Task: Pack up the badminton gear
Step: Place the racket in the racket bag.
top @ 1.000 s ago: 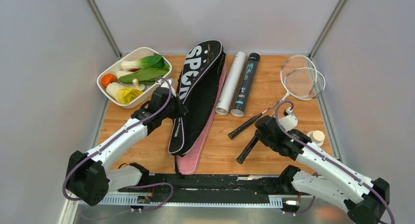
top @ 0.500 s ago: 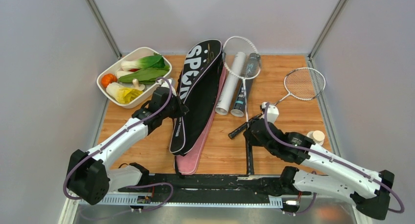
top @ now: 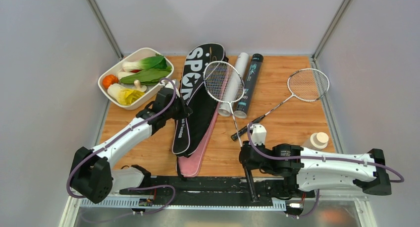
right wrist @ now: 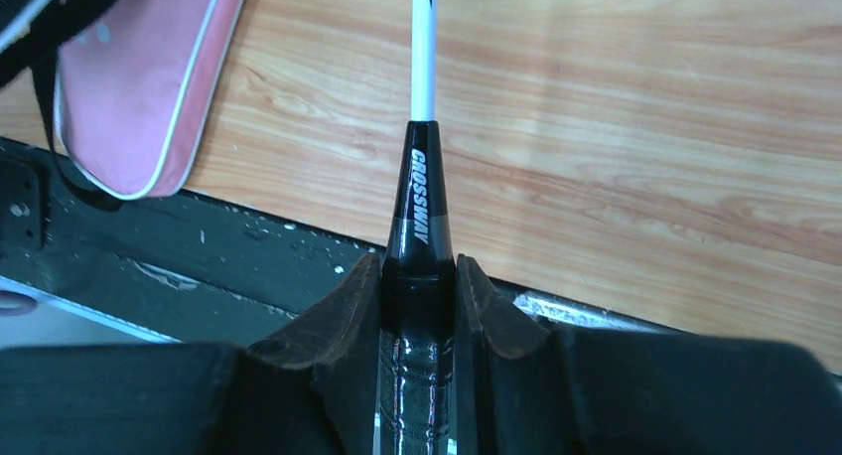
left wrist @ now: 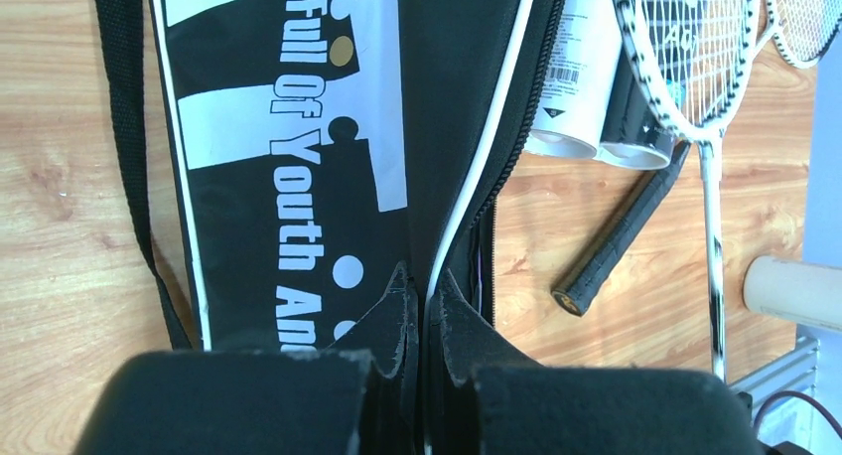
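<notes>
A black "SPORT" cover [top: 198, 95] lies on a pink cover [top: 194, 160] in the middle of the table. My left gripper [top: 182, 111] is shut on the black cover's zipper edge [left wrist: 467, 217], its fingertips [left wrist: 422, 286] pinched together. My right gripper [top: 243, 158] is shut on the black handle [right wrist: 420, 212] of a silver racket. That racket's head [top: 224, 82] hovers over the black cover's right edge and a white tube [top: 239, 63], beside a black tube [top: 250, 83]. A second racket [top: 307, 84] lies at the back right. No shuttlecocks show.
A white dish of vegetables [top: 111, 94] stands at the back left. A small white bottle with a tan cap [top: 318, 139] lies at the right edge. The second racket's black grip [top: 246, 129] points toward the front left. The black base rail [right wrist: 199, 266] runs along the near edge.
My right arm has swung the held racket left and toward the near edge, so its head went from the back right to over the black cover's right edge and the white tube. My left gripper stays shut on the black cover.
</notes>
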Controlling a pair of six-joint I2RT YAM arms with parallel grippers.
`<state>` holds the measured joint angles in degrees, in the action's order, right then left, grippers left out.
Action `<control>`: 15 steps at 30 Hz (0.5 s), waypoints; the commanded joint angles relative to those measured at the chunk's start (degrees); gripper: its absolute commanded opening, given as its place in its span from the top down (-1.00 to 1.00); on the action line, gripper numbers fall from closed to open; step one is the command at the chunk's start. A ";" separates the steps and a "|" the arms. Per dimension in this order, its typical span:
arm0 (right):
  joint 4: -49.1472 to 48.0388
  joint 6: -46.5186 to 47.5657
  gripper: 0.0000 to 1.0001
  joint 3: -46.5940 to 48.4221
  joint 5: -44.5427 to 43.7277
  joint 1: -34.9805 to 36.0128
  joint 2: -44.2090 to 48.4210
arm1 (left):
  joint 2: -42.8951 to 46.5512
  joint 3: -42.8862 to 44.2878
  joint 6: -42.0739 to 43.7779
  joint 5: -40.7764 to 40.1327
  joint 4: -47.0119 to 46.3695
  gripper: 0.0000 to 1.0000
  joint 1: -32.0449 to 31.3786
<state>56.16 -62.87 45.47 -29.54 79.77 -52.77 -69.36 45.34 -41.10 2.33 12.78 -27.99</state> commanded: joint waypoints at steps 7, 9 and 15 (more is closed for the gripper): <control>11.33 -3.71 1.00 2.68 1.81 5.41 2.30 | -1.66 6.38 -0.04 -3.75 -2.44 1.00 0.24; 11.53 -4.04 1.00 2.29 2.78 6.71 3.05 | -1.84 7.02 -0.15 -4.00 -2.31 1.00 0.27; 11.65 -4.50 1.00 1.66 4.89 10.46 2.36 | -2.46 8.48 -0.38 -4.61 -1.44 1.00 0.28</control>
<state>66.54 -66.63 45.52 -27.27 87.55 -50.22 -71.64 49.91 -41.08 0.05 15.73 -27.99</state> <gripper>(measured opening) 0.278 0.031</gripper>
